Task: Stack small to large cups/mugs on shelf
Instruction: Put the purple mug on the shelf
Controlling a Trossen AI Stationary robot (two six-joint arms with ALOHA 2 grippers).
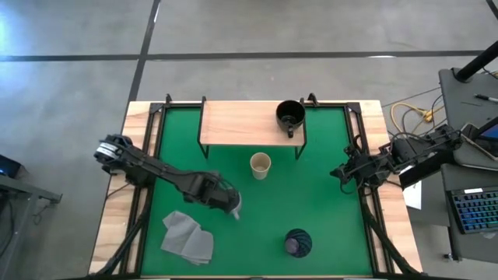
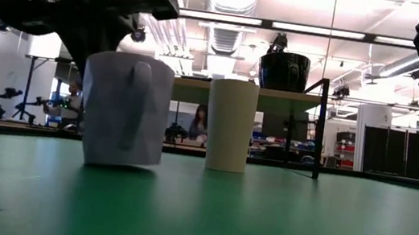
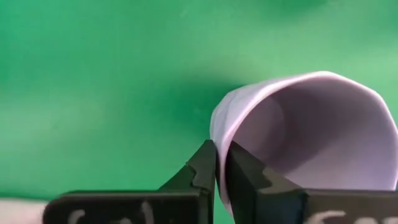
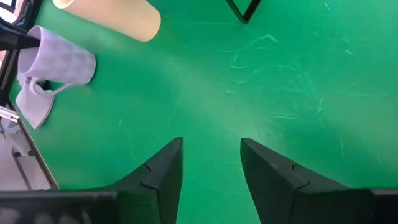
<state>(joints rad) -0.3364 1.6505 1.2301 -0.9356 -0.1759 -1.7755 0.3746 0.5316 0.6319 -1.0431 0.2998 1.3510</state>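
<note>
My left gripper [image 1: 228,202] is shut on the lavender-grey handled mug [image 1: 235,207] over the green mat, left of centre. In the low view the mug [image 2: 125,110] is slightly tilted with its handle toward the camera. The cream handleless cup [image 1: 260,165] stands upright on the mat in front of the shelf [image 1: 237,122]. The black handled mug [image 1: 289,115] stands on the shelf's right end. The dark purple tumbler [image 1: 297,243] stands near the mat's near edge. My right gripper [image 4: 211,162] is open and empty over the mat's right side [image 1: 340,173]. My left gripper pinches the mug's wall at the rim [image 3: 219,142], one finger [image 3: 249,177] inside the mug and one finger [image 3: 200,171] outside. The fingers come from above, pointing down. The mug hangs slightly tilted, mouth up; whether its base is clear of the mat, I cannot tell.
A folded grey cloth [image 1: 187,237] lies on the mat's near left. The shelf's black legs [image 1: 299,148] stand on the mat at the far side. The left part of the shelf board is bare. A wooden table border [image 1: 117,210] frames the mat.
</note>
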